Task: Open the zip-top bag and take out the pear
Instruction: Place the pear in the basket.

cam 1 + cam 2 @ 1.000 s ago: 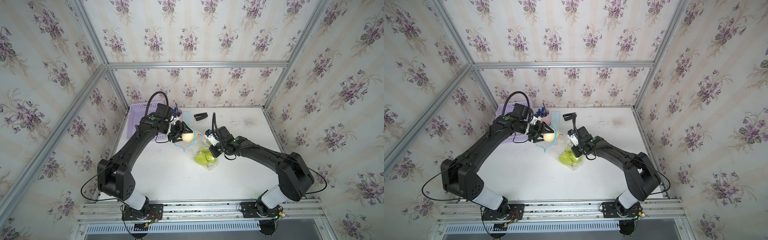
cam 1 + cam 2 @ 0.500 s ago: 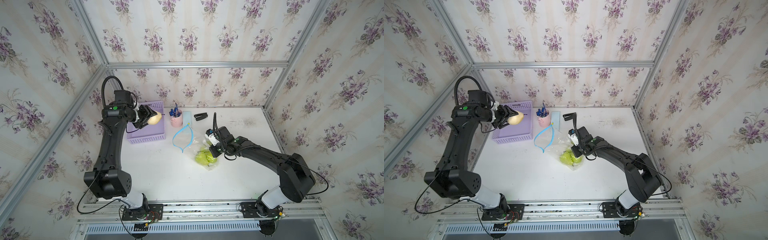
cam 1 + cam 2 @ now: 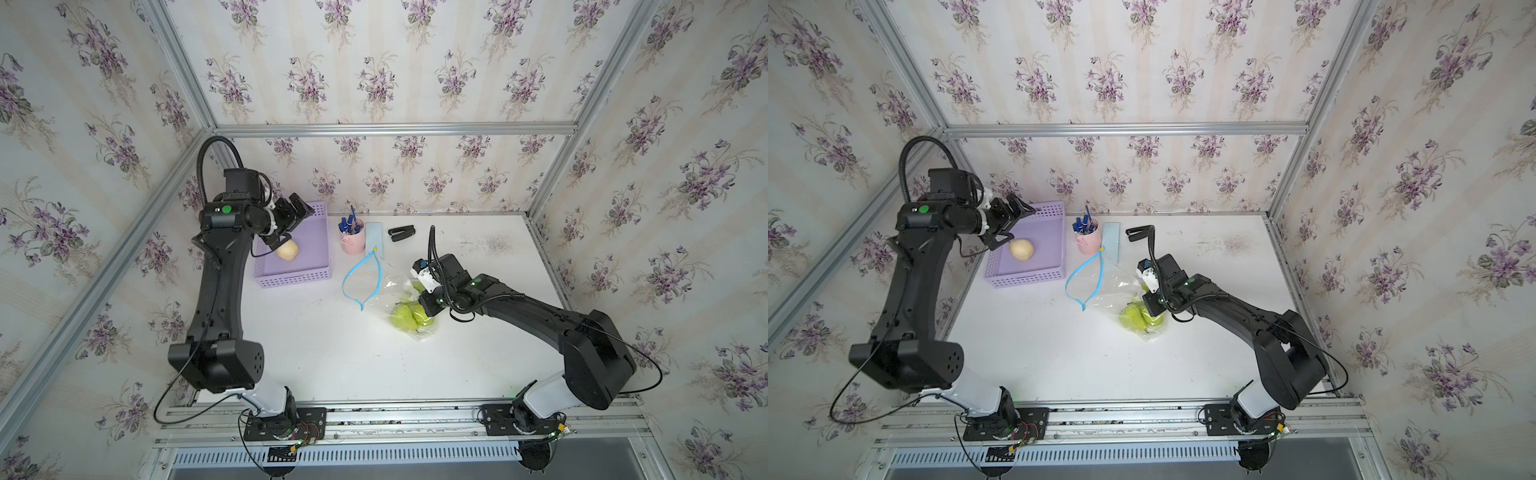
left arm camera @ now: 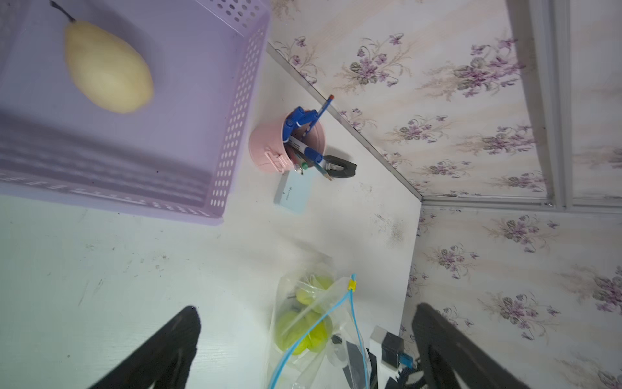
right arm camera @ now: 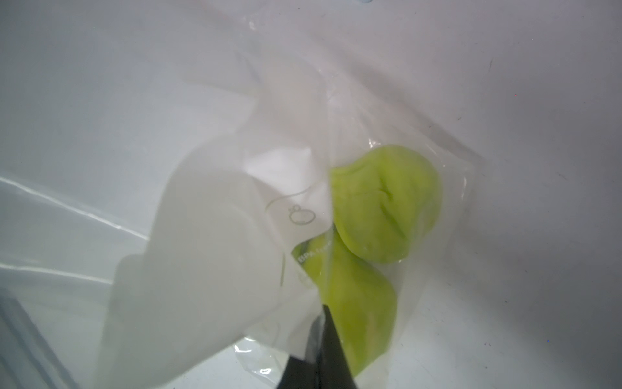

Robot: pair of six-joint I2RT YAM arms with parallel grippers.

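Pear (image 3: 286,250) comes first on the left. It lies inside the purple basket (image 3: 291,278), well under the left gripper (image 3: 293,224). The fingers of that gripper are spread wide apart and hold nothing. The pear is well below them and does not touch them.

So most of the job looks done: the bag is open and the pear is out. Little seems left, maybe only for the arms to let go and pull away.

The pear is pale yellow, fat at one end and thin at the other, with a small dark stem. It looks a bit blurry in the left wrist view.

Next along, past the basket, stands a pink cup (image 3: 353,243) with blue pens in it, well away from both sets of fingers.

Then comes the zip-top bag (image 3: 390,286), partly held up off the white table (image 3: 311,353). Its light-blue zip strip (image 3: 353,270) gapes in a big loop, with a small yellow tab (image 3: 375,249) at one end. The bag is clear and crinkly.

Green fruits (image 3: 409,318) sit in its closed end, right beside the right gripper (image 5: 324,311). Those fingers are pressed together and seem to pinch a thin bit of the bag, next to its white label patch (image 5: 202,252).
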